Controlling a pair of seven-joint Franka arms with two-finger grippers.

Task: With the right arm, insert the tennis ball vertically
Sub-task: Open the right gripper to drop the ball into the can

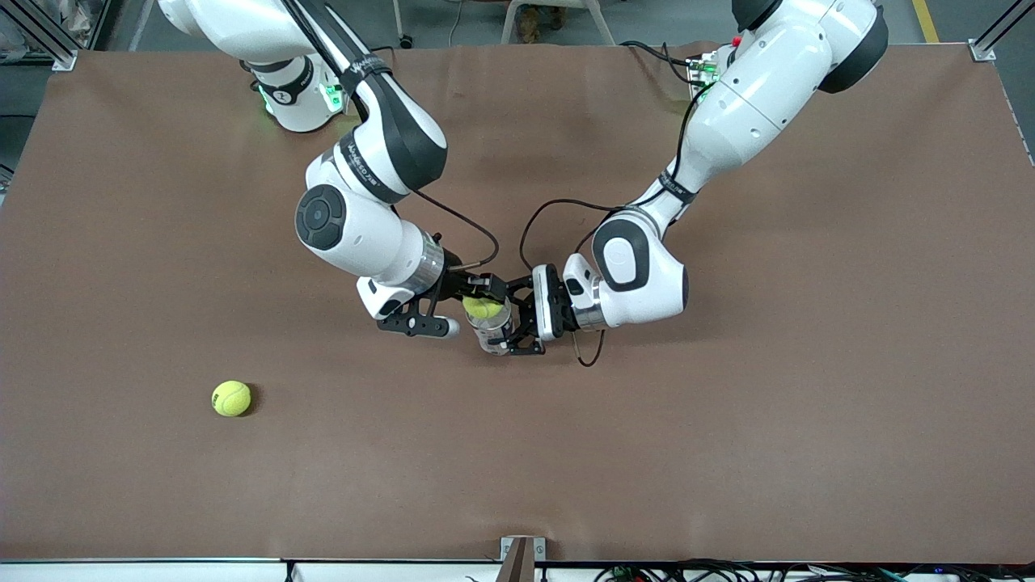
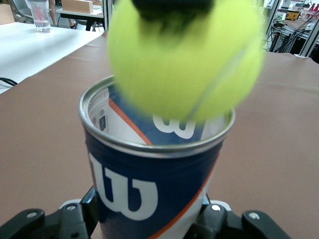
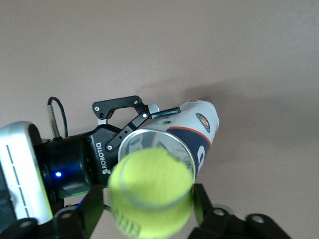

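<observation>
**Ball poised at the mouth of the can**

Right gripper (image 1: pixel 477 305) is what you notice first from the front: it hangs over the open top of the upright can (image 1: pixel 492 327) with its fingers clamped on a tennis ball (image 1: pixel 482 308). The left gripper (image 1: pixel 517 326) comes in from the side and is closed around the can's body, holding it steady above the brown table (image 1: pixel 728 453). A second ball (image 1: pixel 231 398) lies loose, nearer the camera and toward the right arm's end of the table, well apart from the action.

From the left wrist, the held ball (image 2: pixel 185 59) fills the upper part of the picture, just above the can's metal rim (image 2: pixel 154 147) and seeming to overlap it (whether it touches the rim I cannot tell). The blue and white can wall (image 2: pixel 144 194) stands between this gripper's black fingers (image 2: pixel 30 224).

From the right wrist, looking down, the ball (image 3: pixel 152 191) sits almost squarely over the round opening (image 3: pixel 149 144), with the left gripper (image 3: pixel 144 117) pinching the can.

My reading: the insertion itself is in hand, alignment nearly done. Next calls for a straight downward push, ball kept centred, then letting go while the left arm holds the can still.
</observation>
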